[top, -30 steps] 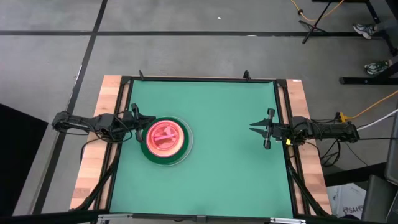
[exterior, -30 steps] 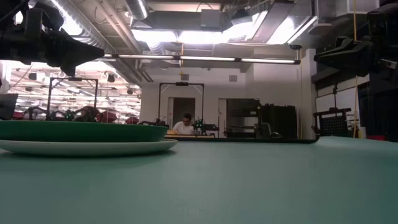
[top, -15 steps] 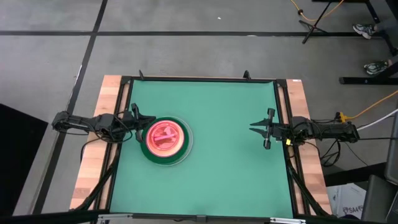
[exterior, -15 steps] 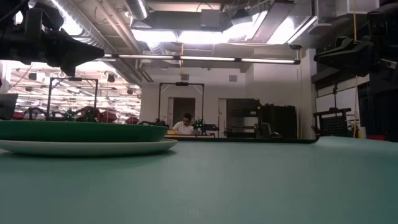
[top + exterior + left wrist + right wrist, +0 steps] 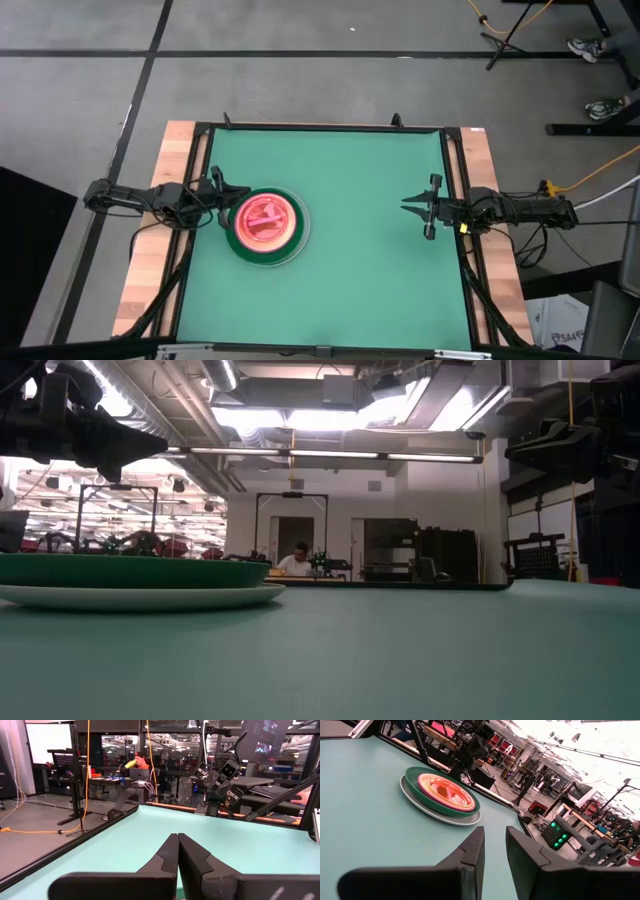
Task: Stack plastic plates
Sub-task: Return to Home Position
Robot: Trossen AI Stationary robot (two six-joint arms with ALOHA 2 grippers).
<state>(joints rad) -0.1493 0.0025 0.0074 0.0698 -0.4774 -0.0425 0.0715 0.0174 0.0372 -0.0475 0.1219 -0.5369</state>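
Observation:
The plastic plates (image 5: 266, 226) stand in one stack on the left half of the green table. A large white plate (image 5: 150, 597) lies on the table, a dark green one (image 5: 130, 571) on it, and magenta, orange and pink ones nest inside (image 5: 445, 789). My left gripper (image 5: 232, 196) hovers shut at the stack's left edge, raised above it (image 5: 105, 445); its wrist view (image 5: 178, 836) looks over the green mat. My right gripper (image 5: 406, 207) waits near the table's right edge, open (image 5: 495, 834) and pointing at the stack.
The green mat (image 5: 360, 280) lies bare between the stack and my right gripper. Black frame rails (image 5: 455, 180) and wooden side boards (image 5: 150, 260) border the table. A person (image 5: 297, 562) sits far back in the room.

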